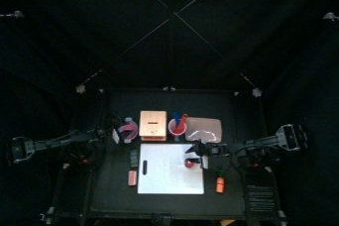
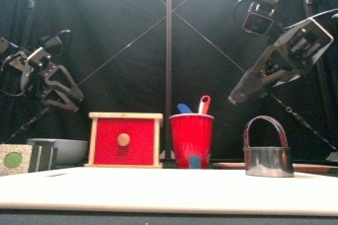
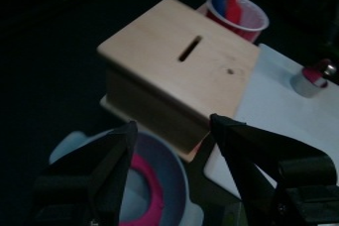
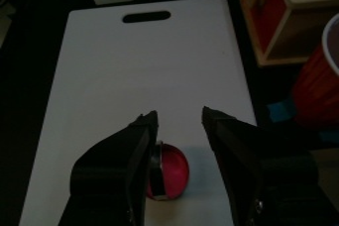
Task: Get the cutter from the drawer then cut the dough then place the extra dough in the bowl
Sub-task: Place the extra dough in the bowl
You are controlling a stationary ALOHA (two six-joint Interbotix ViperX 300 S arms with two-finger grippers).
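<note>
Dough (image 3: 154, 184) pink, lying in bowl (image 3: 82, 147) under left fingers (image 3: 252, 156), spread and empty | cutter (image 2: 268, 150) upright on white board (image 4: 146, 81), right fingers (image 4: 126, 166) spread above | task judged nearly done; advice: raise left arm straight, clearing bowl rim and wooden box (image 3: 179, 56).

Matt pale wooden box (image 2: 126, 140), shiny metal cutter (image 2: 268, 155), glossy plastic cup (image 2: 192, 140)

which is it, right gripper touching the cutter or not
Apart. In the front view the right gripper hangs above the cutter, with a clear gap between its tips and the wire handle.
</note>
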